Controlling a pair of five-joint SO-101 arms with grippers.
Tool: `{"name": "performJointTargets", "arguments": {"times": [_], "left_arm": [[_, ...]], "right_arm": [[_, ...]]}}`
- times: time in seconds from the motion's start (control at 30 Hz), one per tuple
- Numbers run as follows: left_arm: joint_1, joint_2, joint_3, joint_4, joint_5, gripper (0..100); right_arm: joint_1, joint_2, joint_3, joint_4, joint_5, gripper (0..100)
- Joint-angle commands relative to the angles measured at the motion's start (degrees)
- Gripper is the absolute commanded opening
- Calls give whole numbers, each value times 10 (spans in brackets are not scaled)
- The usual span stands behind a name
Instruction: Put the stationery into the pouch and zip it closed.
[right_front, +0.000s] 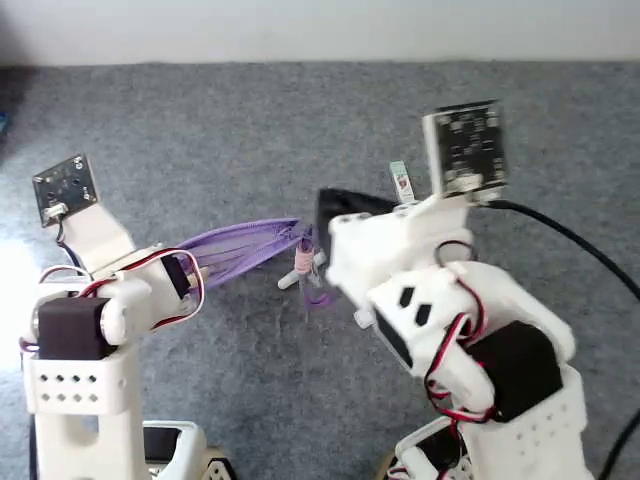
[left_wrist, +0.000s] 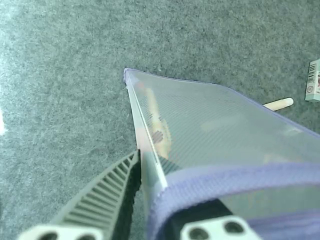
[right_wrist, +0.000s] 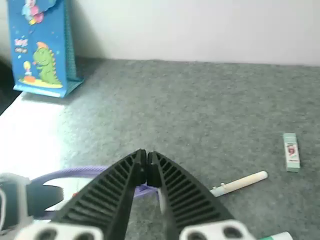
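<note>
High view: the right arm (right_front: 440, 290) leaves the near end of the pouch (right_front: 240, 247) and its own jaws in view. The eraser (right_front: 401, 183) is partly hidden behind it.

Left wrist view: the pouch runs off the frame. Items inside show through the mesh as blurs, unidentifiable. The pen (left_wrist: 279, 104) shows one end only, the rest behind the pouch.

Right wrist view: the right jaws meet at the tips and screen most of the pouch. Whether they pinch anything cannot be told. A marker (right_wrist: 275, 236) is cut by the edge.
</note>
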Motion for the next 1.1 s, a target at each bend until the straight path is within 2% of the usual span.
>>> {"name": "performJointTargets", "arguments": {"times": [0.0, 0.07, 0.2, 0.4, 0.5, 0.67, 0.73, 1.07], "left_arm": [[-4, -4, 0, -14, 7, 13], [-4, -4, 0, -14, 7, 13], [-4, -3, 0, -14, 7, 13], [-4, -3, 0, -14, 7, 13], [-4, -3, 0, -14, 7, 13], [-4, -3, 0, -14, 7, 13], [-4, -3, 0, -14, 7, 13], [-4, -3, 1, -14, 7, 13]], "right_arm": [[73, 8, -4, 35, -6, 15], [101, 30, 11, 51, -22, 19], [162, 104, 33, 65, -99, 20], [181, 254, 40, 67, -164, 20], [177, 303, 33, 67, -169, 55], [177, 365, 36, 67, -167, 262], [177, 385, 35, 65, -169, 314], [178, 520, 33, 3, -184, 318]]}}
